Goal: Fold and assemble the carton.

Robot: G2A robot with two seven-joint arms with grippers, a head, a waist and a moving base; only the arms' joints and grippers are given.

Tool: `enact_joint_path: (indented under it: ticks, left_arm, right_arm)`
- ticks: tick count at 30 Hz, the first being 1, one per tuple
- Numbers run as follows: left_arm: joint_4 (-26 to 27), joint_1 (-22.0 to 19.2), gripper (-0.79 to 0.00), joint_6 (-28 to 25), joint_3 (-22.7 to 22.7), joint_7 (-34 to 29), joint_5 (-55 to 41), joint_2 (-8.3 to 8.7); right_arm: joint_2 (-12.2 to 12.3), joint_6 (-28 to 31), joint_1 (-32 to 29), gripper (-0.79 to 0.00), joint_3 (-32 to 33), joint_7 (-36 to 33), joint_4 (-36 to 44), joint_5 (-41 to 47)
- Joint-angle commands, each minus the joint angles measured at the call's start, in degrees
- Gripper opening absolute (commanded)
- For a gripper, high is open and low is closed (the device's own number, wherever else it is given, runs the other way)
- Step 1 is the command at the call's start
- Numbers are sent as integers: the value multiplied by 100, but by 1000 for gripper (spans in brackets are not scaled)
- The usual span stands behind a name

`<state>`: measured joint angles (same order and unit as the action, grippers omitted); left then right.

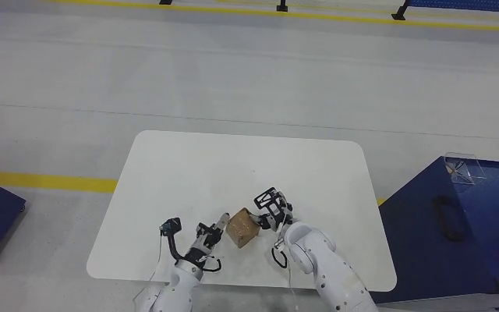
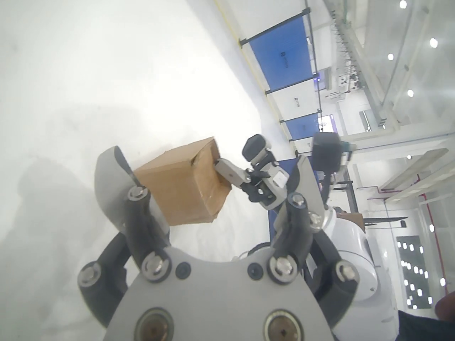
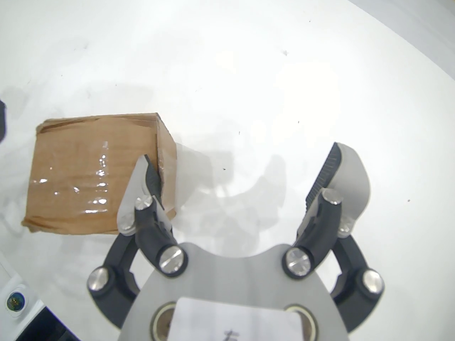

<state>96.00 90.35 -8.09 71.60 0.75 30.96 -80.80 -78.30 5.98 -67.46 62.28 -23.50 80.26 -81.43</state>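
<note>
A small brown carton (image 1: 242, 227) stands folded into a box near the front middle of the white table (image 1: 249, 164), with glossy tape across one face (image 3: 92, 175). My left gripper (image 1: 217, 228) is open at the carton's left side; in the left wrist view, one of the left gripper's (image 2: 207, 156) fingers (image 2: 113, 168) lies against the carton (image 2: 177, 186). My right gripper (image 1: 266, 209) is open at the carton's right side. In its own wrist view, one of the right gripper's (image 3: 241, 172) fingers (image 3: 144, 175) touches the box's edge and the other finger (image 3: 341, 168) hangs over bare table.
The table's front edge runs beneath both arms. A dark blue platform (image 1: 444, 226) stands beyond the table's right edge, with a clear stand (image 1: 464, 168) on it. Open tabletop stretches behind the carton.
</note>
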Motion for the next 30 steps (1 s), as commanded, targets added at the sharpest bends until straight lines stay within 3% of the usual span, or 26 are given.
enact_joint_path:
  ticks: [1, 8, 13, 14, 16, 19, 21, 27, 30]
  left_arm:
    - [6, 8, 0, -10, 2, 25, 25, 1]
    - [46, -6, 0, -5, 7, 72, 213, 10]
    - [-196, -150, 0, -797, -263, 761, 2764, 116]
    - [-288, -237, 0, -1202, -348, 1121, 3507, 153]
    - [-669, -310, 0, -1358, -474, 1976, 5071, 224]
    - [-1230, -503, 0, -1021, -718, 2927, 6489, 264]
    - [-1567, -652, 0, -665, -801, 3094, 7030, 272]
    - [-2293, -1102, 0, 211, -1020, 2715, 7842, 232]
    - [-2590, -1260, 0, 308, -1149, 2521, 7743, 180]
  right_arm:
    - [15, 0, -63, 0, 70, 112, 98, 9]
    - [79, -6, -304, 0, 377, 219, 429, 36]
    - [86, -40, -345, 0, 474, 180, 459, 167]
    - [87, -41, -350, 0, 485, 183, 462, 178]
    - [89, -59, -369, 0, 502, 215, 461, 189]
    - [86, -50, -390, 0, 494, 237, 426, 239]
    - [81, -25, -385, 0, 458, 233, 403, 233]
    - [81, -25, -385, 0, 458, 233, 403, 233]
    - [81, -25, -385, 0, 458, 233, 403, 233]
